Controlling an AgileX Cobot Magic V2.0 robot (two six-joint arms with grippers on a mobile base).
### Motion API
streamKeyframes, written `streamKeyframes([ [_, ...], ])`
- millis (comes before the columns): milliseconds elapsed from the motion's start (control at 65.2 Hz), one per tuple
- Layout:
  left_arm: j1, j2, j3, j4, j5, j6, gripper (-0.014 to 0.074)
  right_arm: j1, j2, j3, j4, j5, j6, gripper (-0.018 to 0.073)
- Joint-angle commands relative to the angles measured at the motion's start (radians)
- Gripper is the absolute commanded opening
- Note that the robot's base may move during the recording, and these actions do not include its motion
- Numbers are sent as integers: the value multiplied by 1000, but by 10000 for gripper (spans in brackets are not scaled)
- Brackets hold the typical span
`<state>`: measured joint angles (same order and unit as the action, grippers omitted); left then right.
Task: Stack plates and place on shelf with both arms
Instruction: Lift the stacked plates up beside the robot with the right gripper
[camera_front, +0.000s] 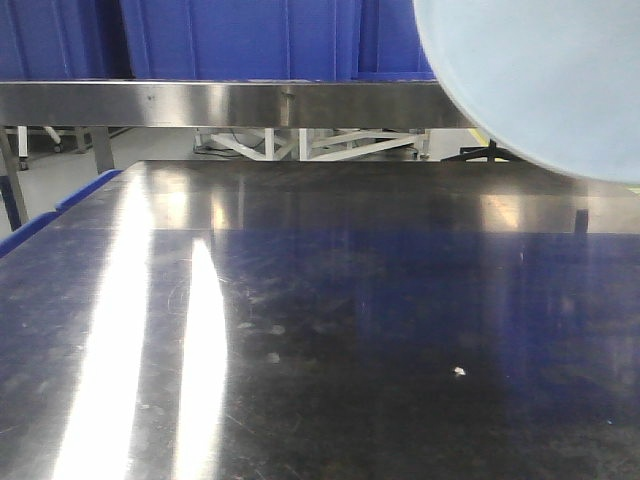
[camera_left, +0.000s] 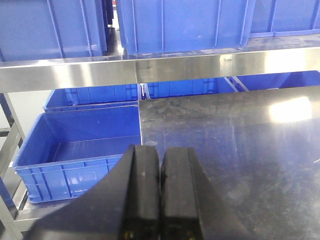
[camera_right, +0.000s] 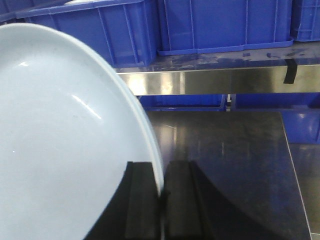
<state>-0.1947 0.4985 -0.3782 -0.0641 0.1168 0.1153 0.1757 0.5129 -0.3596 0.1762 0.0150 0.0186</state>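
Now, right gripper (camera_right: 161, 172): at bottom centre of its wrist view, both black fingers (camera_right: 141, 200) clamped on the thin rim of the plate, one on each side.
Plate (camera_right: 60, 125): pale bluish white and tilted on edge, it fills the left half of the right wrist view. In the front view it hangs in the upper right corner (camera_front: 540, 80), off the tabletop and in front of the shelf edge. Whether a second plate sits behind it, I cannot tell.
Left gripper (camera_left: 160, 155): at bottom centre of its wrist view, fingers pressed flat together with nothing between them, poised over the table's left edge.
Steel tabletop (camera_front: 330, 330): dark, scratched and glossy, with two bright glare streaks at lower left of the front view.
White speck (camera_front: 459, 371): a tiny fleck on the steel, right of centre.
Open blue crate (camera_left: 75, 145): sits low beside the table, at left of the left wrist view.
Steel shelf rail (camera_front: 200, 102): a bright band across the top, beyond the table's far edge.
Blue bins (camera_front: 230, 35): lined up on the shelf along the top of the frame.
Black tape strip (camera_right: 289, 70): hangs over the shelf front at upper right of the right wrist view.
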Motion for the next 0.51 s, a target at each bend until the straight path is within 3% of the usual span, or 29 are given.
streamKeyframes([
  [0, 2, 0, -31, -8, -85, -9, 82, 2, -2, -32, 2, -116, 3, 52],
  [491, 2, 0, -31, -8, -85, -9, 82, 2, -1, -32, 2, -114, 3, 52],
])
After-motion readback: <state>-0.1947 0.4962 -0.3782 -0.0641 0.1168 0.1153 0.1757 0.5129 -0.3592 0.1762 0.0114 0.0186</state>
